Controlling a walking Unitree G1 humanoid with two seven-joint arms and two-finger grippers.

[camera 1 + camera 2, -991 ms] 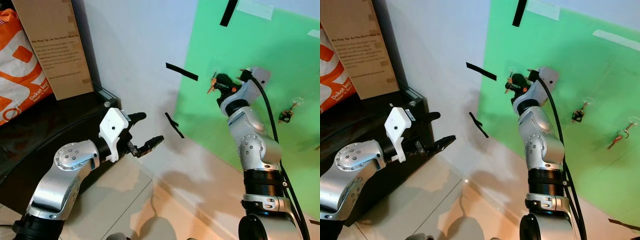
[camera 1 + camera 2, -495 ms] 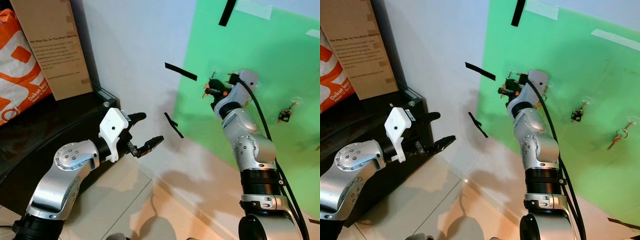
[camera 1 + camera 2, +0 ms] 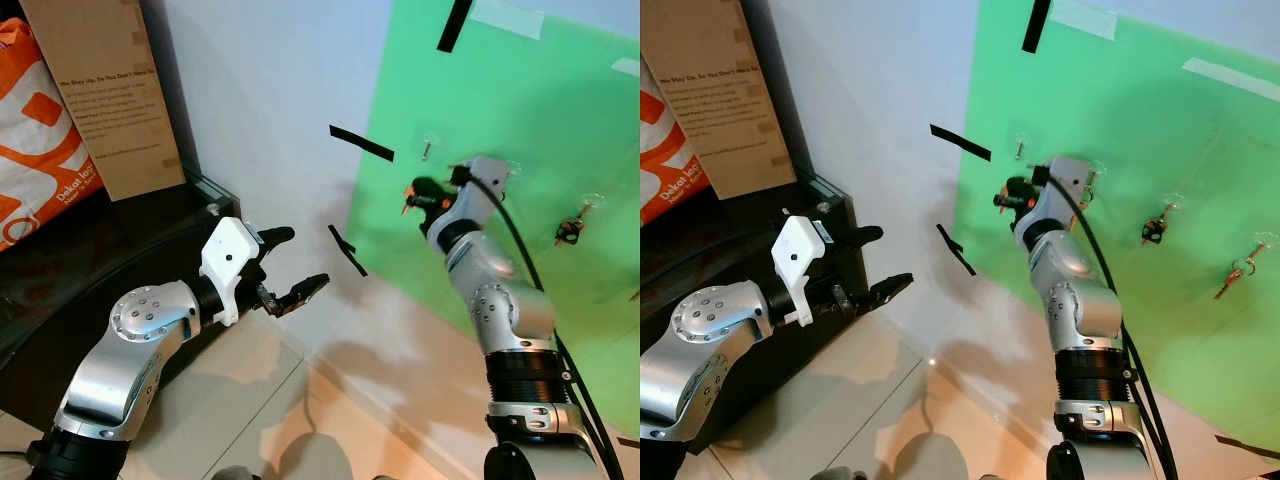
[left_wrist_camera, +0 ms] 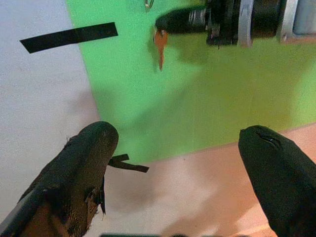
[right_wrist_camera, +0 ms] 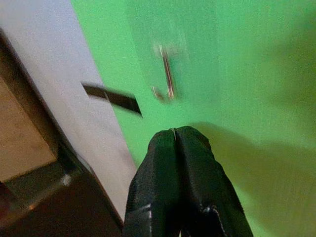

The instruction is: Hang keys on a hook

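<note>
Left wrist view: keys [image 4: 160, 43] in right end effector [image 4: 170, 22].

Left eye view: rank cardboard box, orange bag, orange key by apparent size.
1. cardboard box
2. orange bag, cut off by the picture's edge, so its rank against the box is unsure
3. orange key, held in the right hand, far smaller

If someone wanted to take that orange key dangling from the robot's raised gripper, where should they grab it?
Probably the lower blade of the orange key, from below. It hangs straight down from the shut right gripper, free in front of the green board; its top is pinched.
</note>
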